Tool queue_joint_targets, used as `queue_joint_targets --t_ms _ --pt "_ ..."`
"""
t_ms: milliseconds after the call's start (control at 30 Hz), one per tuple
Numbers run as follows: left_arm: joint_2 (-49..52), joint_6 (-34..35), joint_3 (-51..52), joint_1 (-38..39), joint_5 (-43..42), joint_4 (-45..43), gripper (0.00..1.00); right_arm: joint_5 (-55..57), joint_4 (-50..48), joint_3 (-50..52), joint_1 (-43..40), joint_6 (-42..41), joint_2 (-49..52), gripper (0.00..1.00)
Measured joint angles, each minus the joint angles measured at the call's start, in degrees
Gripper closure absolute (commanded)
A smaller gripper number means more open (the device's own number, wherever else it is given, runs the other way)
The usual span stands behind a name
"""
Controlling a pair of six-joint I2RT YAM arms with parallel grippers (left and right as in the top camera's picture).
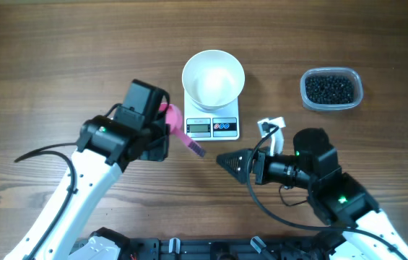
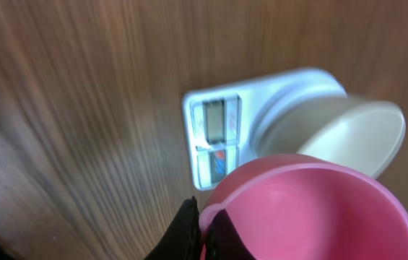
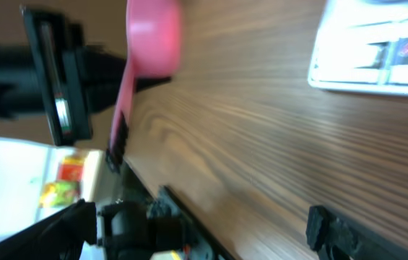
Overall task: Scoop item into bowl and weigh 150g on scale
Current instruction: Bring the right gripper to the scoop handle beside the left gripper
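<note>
The white bowl stands empty on the white scale at the table's middle back. The item, small black beads, fills a clear tub at the right. My left gripper is shut on a pink scoop just left of the scale; the scoop's handle points toward the front. In the left wrist view the scoop's cup shows no beads, with the scale and bowl beyond it. My right gripper stands open in front of the scale, pointing left, with nothing in it.
A small white part of my right gripper shows just right of the scale. In the right wrist view the scoop hangs ahead and the scale's corner sits at the upper right. The table's front edge runs close behind both arms.
</note>
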State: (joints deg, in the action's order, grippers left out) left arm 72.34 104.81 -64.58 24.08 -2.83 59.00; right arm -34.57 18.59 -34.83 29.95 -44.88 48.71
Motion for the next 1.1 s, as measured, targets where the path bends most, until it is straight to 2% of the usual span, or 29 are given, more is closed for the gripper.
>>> queue_joint_targets --t_ms 67,267,433,633,767,933,1100 --pt "0.0 0.1 0.0 -1.9 0.0 1.7 0.96 1.7 5.3 -3.7 0.0 0.9 0.0 0.01" --pt "0.0 0.3 0.0 -7.6 -1.4 4.2 0.96 0.8 5.4 -6.9 0.0 1.5 -0.3 0.0" --pt "0.0 0.5 0.0 -8.1 -4.4 4.0 0.96 0.3 -1.2 -6.9 0.3 4.0 1.8 0.0" --pt "0.0 0.5 0.0 -8.1 -7.6 4.0 0.96 -3.3 -8.5 -6.9 2.2 7.0 11.2 0.0" --pt "0.0 0.7 0.0 -7.5 -8.3 4.0 0.96 -6.0 -15.8 -6.9 5.1 7.5 16.2 0.0" --pt "0.0 2.4 0.0 -6.1 -8.6 4.0 0.96 -4.9 -19.8 -7.0 9.4 6.3 17.7 0.01" --pt "0.0 3.8 0.0 -5.0 -8.7 3.7 0.96 0.3 -20.3 -7.0 13.7 3.3 17.7 0.1"
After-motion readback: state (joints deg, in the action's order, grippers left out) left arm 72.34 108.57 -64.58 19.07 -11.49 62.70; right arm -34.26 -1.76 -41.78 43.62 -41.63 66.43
